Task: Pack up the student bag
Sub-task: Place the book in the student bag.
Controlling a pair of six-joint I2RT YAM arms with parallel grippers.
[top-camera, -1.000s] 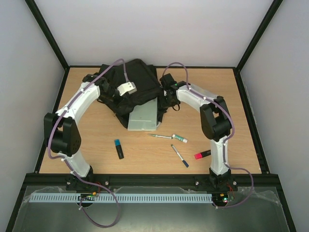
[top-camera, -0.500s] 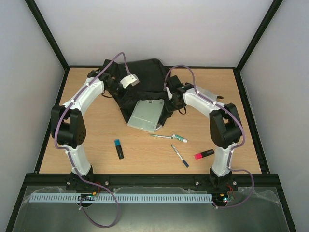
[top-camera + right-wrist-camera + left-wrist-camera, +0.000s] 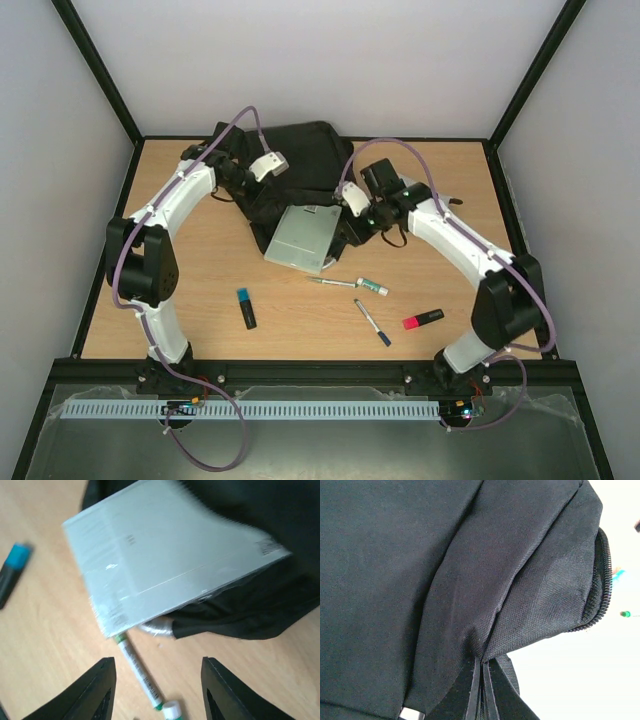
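Backpack (image 3: 298,160) is lying at the far middle of the table (image 3: 180,280), black and slumped, with its open mouth facing me. I am seeing the left gripper (image 3: 262,168) sitting on the bag's left upper side. In the left wrist view its fingers (image 3: 465,695) are pressing together on a fold of the black cloth, and the creases are running down into the closed tips. So that hand is pinching the backpack itself, and the bag's zip edge is curving away to the right of it.

I am looking at the right gripper (image 3: 350,195) hanging over the bag's right side, just beside a grey packet (image 3: 300,238) that is sticking halfway out of the mouth onto the wood. In the right wrist view its fingers (image 3: 97,692) are standing well apart with nothing between them. The backpack cloth is lying ahead of them, bunching under the packet's far corner and not touching either tip. A green pen (image 3: 137,672) is lying on the table between the two fingers, with one end reaching under the packet's near edge.

A blue highlighter (image 3: 246,308) is resting well to the left, apart from the bag.
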